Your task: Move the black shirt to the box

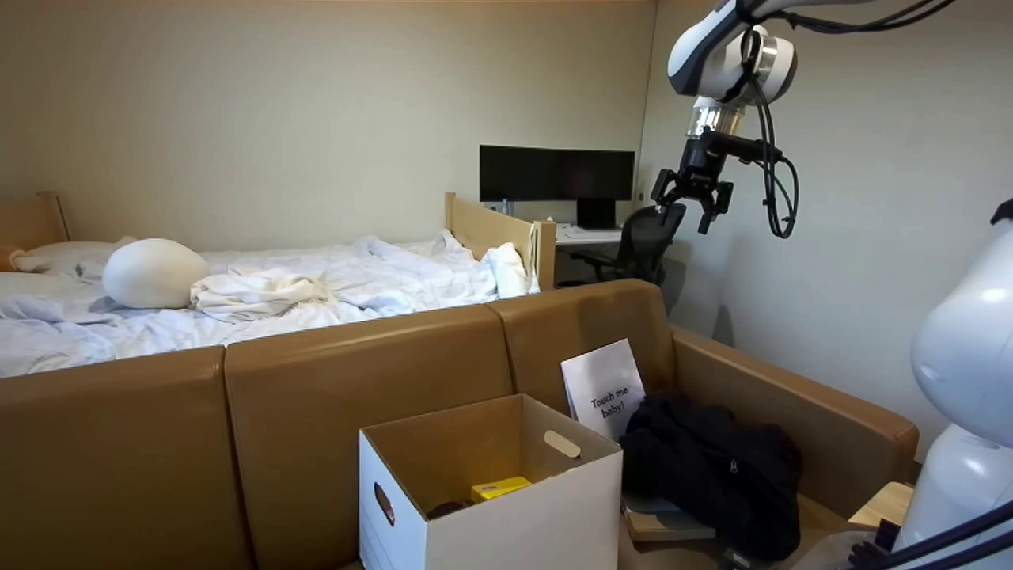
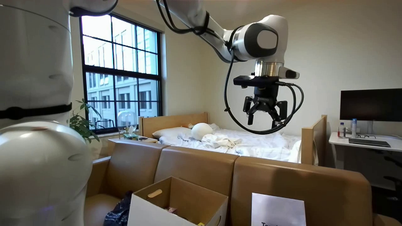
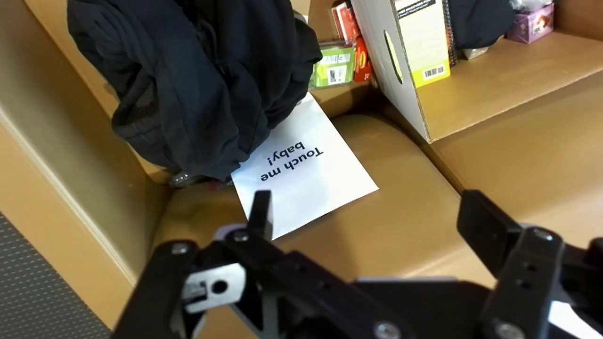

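We take the white box (image 1: 530, 522) as the reference. It stands open-topped before the back of the brown sofa (image 1: 372, 372). In the wrist view we identify a yellow item (image 3: 426, 52), a dark cloth (image 3: 480, 23) and a purple carton (image 3: 532, 24) inside the box. The black shirt (image 1: 712, 467) lies bunched on the sofa beside the box, outside it; a green package (image 3: 335, 68) shows between the two in the wrist view. We find a sheet (image 1: 605, 380) printed "Touch me baby!" propped just beside the box against the sofa back, partly covered by the shirt. The fingers (image 3: 260, 214) are spread wide with nothing in their grasp; in both exterior views we observe them well above the level of the box. Beyond the box we note the bed (image 2: 267, 144) and, well apart from the box, the desk (image 2: 340, 142) carrying a monitor (image 2: 370, 105).
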